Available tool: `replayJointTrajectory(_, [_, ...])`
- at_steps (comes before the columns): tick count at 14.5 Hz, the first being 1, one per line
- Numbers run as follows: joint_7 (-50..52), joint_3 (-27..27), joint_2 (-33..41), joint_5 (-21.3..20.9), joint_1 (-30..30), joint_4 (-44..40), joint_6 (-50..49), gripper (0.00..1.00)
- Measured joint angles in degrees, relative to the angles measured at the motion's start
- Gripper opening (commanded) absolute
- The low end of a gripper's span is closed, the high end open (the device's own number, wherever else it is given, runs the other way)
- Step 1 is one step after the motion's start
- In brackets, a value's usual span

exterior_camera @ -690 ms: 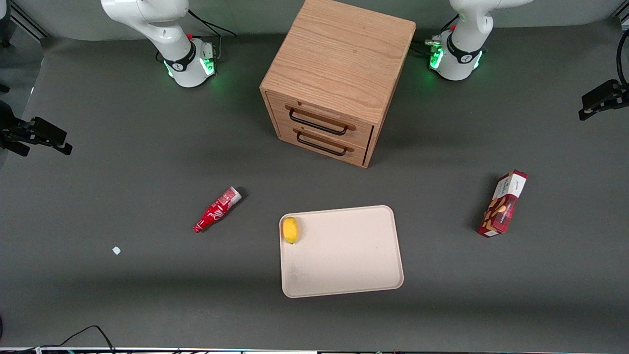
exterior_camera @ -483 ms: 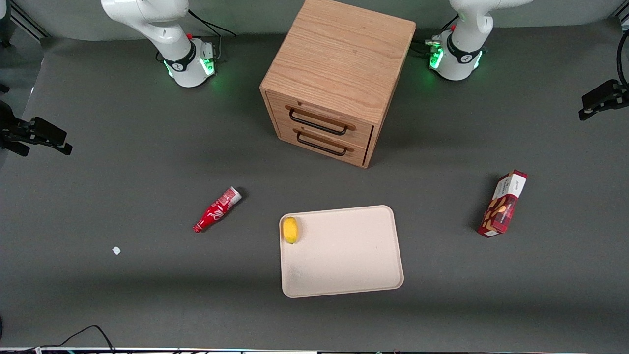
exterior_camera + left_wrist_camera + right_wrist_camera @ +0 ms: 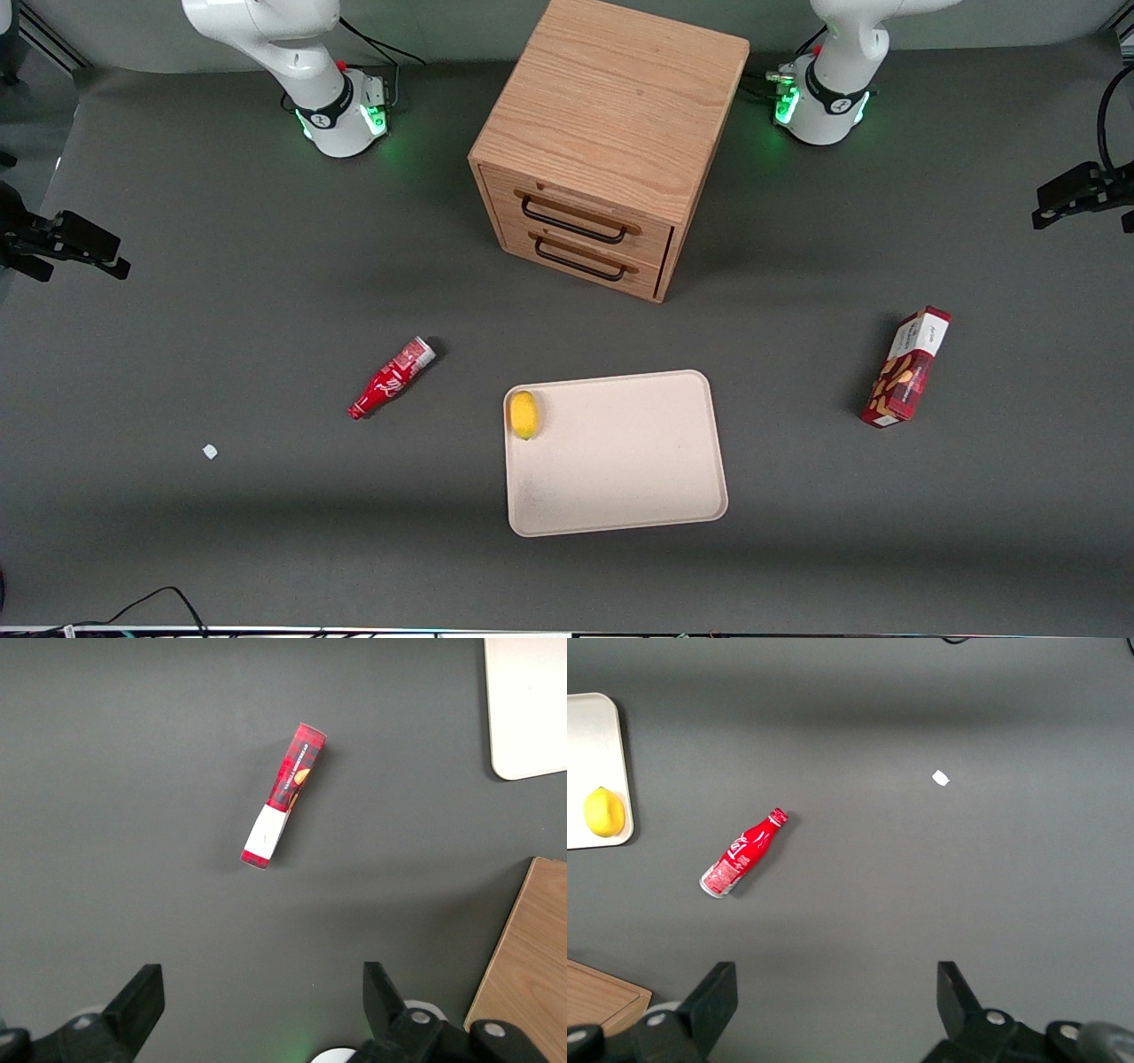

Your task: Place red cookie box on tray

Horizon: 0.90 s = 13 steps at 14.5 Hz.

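The red cookie box (image 3: 907,367) lies on the worktop (image 3: 221,266) toward the working arm's end, well apart from the tray (image 3: 620,478), white end panel farther from the front camera than its red end. The hand (image 3: 261,1014) hangs high above the worktop with nothing between its fingers (image 3: 137,1005), which are spread wide; only their tips show in the wrist view, and in the front view the hand is cut off at the frame edge. A lemon (image 3: 524,414) sits in a tray corner. A red bottle (image 3: 391,377) lies toward the parked arm's end. The wooden cabinet (image 3: 611,142) shows both drawers closed. A small white scrap (image 3: 209,451) cannot be identified.
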State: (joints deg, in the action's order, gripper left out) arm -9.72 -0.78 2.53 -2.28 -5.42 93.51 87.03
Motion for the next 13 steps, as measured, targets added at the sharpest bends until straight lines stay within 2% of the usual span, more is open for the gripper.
replayJointTrajectory(7, [-0.8, 0.1, -4.4, -0.4, 0.0, 7.3, 9.3, 1.00])
replayJointTrajectory(13, [-6.5, 0.3, -9.2, -2.7, 0.0, 15.3, 25.7, 1.00])
